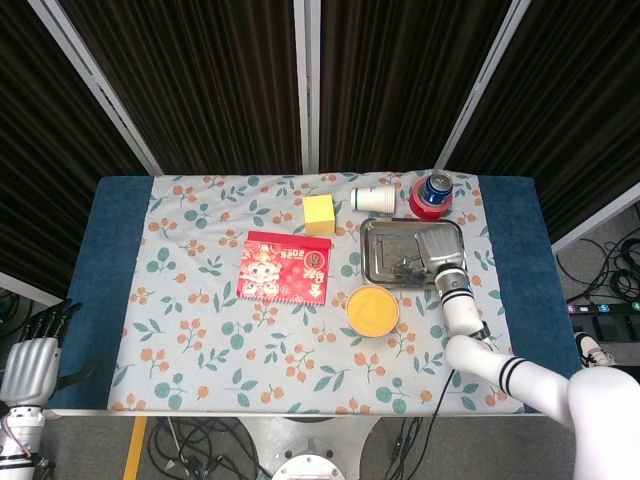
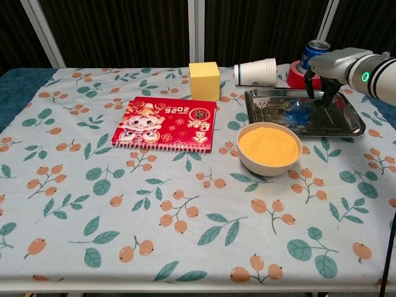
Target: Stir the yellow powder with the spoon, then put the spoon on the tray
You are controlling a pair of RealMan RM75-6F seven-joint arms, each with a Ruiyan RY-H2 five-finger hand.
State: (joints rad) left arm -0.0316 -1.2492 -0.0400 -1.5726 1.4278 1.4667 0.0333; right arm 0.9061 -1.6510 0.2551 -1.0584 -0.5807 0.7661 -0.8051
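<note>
I am holding my right hand point(image 2: 337, 65) over the far right part of the metal tray point(image 2: 346, 127), fingers pointing down at the clear plastic spoon point(image 2: 296, 110) that is lying inside the tray; whether those fingers are pinching its handle or just off it I cannot tell. The bowl of yellow powder point(image 2: 270, 147) is sitting just in front of the tray, touching nothing. Behind the tray a paper cup point(image 2: 255, 72) is lying on its side beside a soda can point(image 2: 314, 53). My left hand point(image 1: 27, 365) is hanging, fingers spread, well left of the tray, off the table.
</note>
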